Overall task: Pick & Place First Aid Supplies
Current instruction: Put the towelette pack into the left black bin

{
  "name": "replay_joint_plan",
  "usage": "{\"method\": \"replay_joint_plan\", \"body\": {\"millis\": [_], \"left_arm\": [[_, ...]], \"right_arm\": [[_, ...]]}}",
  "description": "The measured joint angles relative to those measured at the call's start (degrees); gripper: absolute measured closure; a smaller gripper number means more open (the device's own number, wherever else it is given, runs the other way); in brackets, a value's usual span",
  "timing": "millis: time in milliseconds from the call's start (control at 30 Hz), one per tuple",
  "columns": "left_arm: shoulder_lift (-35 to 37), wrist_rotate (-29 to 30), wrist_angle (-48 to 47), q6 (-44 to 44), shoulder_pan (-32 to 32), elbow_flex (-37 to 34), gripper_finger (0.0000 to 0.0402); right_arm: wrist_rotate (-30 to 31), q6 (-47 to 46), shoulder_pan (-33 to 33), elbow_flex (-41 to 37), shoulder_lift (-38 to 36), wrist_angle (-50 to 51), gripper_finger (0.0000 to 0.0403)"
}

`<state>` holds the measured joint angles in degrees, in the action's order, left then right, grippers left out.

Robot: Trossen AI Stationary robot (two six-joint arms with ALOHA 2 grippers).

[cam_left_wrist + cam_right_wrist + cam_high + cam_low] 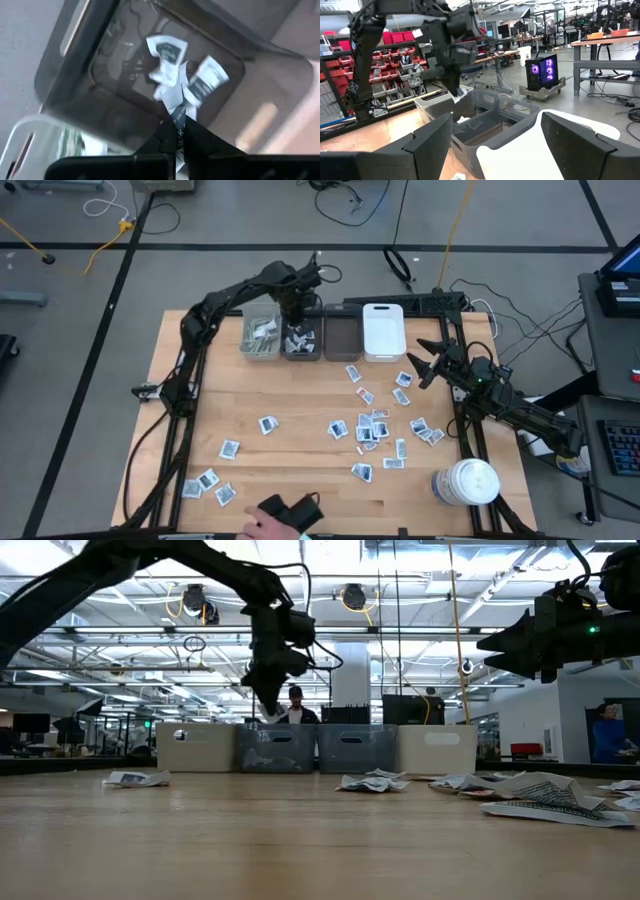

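Left gripper jaws pinched on small white dark-printed sachet, above dark grey rectangular bin — risk: sachet clings, misses bin. Right gripper jaws wide, empty, over desk.

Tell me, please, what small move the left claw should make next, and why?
Probably open and drop. The left claw is shut on a sachet and hangs over the second grey bin, where other sachets already lie. The right claw waits open near the white bin.
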<state>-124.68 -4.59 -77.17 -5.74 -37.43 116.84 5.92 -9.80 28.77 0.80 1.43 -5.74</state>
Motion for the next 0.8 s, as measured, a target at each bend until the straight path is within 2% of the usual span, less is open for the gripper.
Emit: {"method": "replay_joint_plan", "body": {"millis": [333,500,633,800], "left_arm": [[-6.6,-0.8,0.9,-0.6,0.4,-0.1,0.0387],[-6.9,-3.1,1.1,0.9,0.5,-0.1,0.0373],[-7.0,-3.0,1.1,1.4,0.3,-0.1,0.0330],[-7.0,-3.0,1.2,0.7,0.0,-0.1,0.0246]], "right_arm": [[0.0,0.0,0.0,0.0,0.0,0.0,0.0105],[0.0,0.0,0.0,0.0,0.0,0.0,0.0105],[0.0,0.0,0.0,0.0,0.0,0.0,0.0105],[0.0,0.0,0.0,0.0,0.0,0.0,0.0105]]}}
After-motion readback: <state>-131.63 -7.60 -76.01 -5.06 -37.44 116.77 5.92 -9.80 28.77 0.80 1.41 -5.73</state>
